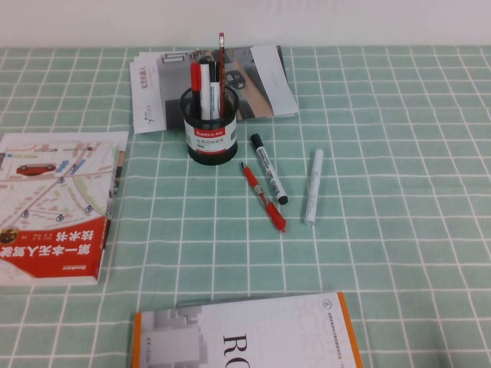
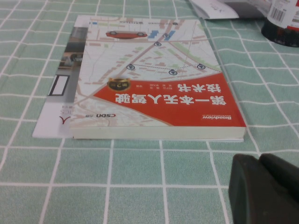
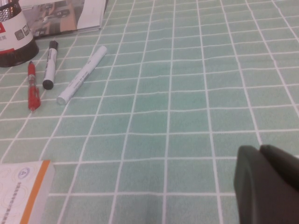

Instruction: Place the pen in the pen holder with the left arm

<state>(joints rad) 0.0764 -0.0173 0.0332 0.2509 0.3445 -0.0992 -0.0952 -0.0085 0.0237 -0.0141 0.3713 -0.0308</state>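
The black mesh pen holder (image 1: 211, 136) stands on the cloth at the middle back. The slim pen (image 1: 221, 57), with a dark barrel and a red top end, stands in it; its lower part is hidden in the mesh. A red-capped pen (image 1: 196, 79) and a black-capped one stand beside it. The holder's base also shows in the left wrist view (image 2: 280, 32) and the right wrist view (image 3: 16, 44). My left gripper (image 2: 260, 159) is shut and empty, low over the cloth near a red-and-white book. My right gripper (image 3: 260, 149) is shut and empty over bare cloth. Neither arm shows in the high view.
An all-red pen (image 1: 263, 197), a black-capped white marker (image 1: 268, 169) and a white marker (image 1: 313, 186) lie right of the holder. A red-and-white book (image 1: 54, 203) lies at left, magazines (image 1: 253, 80) behind the holder, an orange-edged book (image 1: 245, 337) at the front.
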